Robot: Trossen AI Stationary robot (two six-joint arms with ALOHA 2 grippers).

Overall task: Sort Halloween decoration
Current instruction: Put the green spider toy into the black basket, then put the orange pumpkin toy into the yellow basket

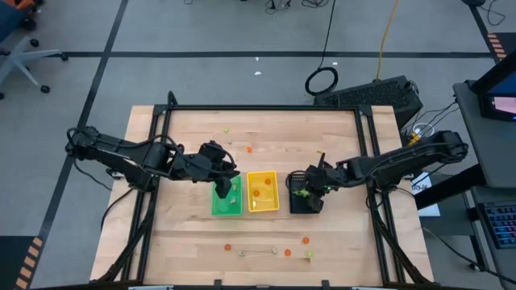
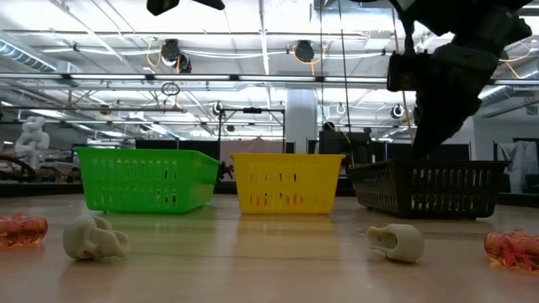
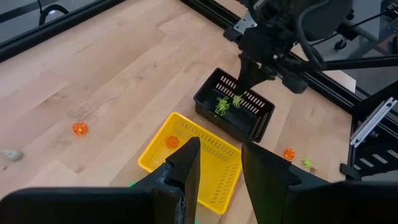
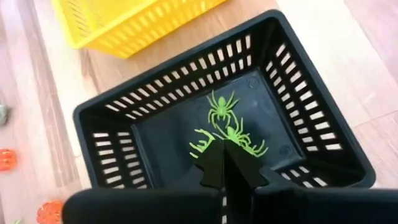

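Spiders in yellow-green point(image 4: 225, 118) lie on the floor of the black tray point(image 4: 155, 102), and the right gripper point(image 4: 224, 163) hangs right over them with its fingers pressed together, tips low inside the tray; from where I stand I can't make out whether a spider leg is caught between them or they have closed on nothing. Across the row, the left gripper point(image 3: 216, 163) hovers over the green tray point(image 1: 226, 206), jaws a little apart, and I can't tell whether anything sits between them. The yellow tray point(image 1: 263, 192) stands between the other two and has orange pieces point(image 1: 256, 193) in it. Plenty is left loose on the wooden table point(image 1: 339, 242): orange trinkets point(image 1: 306, 240) and a yellow-green one point(image 1: 310, 254) along the near edge, two pale skull-like pieces point(image 2: 93, 237) low in the table-level view, and a few more beyond the trays. It looks as if the right arm is at the drop-off end of a spider run, so the sensible thing would be to part the fingers while the tips are below the tray rim, make sure nothing clings, then lift straight up so the slotted wall isn't hooked and the light tray isn't dragged. The spiders' thin legs could snag on a fingertip or in the slots, so a slow, vertical exit seems wiser than a sideways sweep. The left arm would do well to keep clear of the yellow tray's rim.
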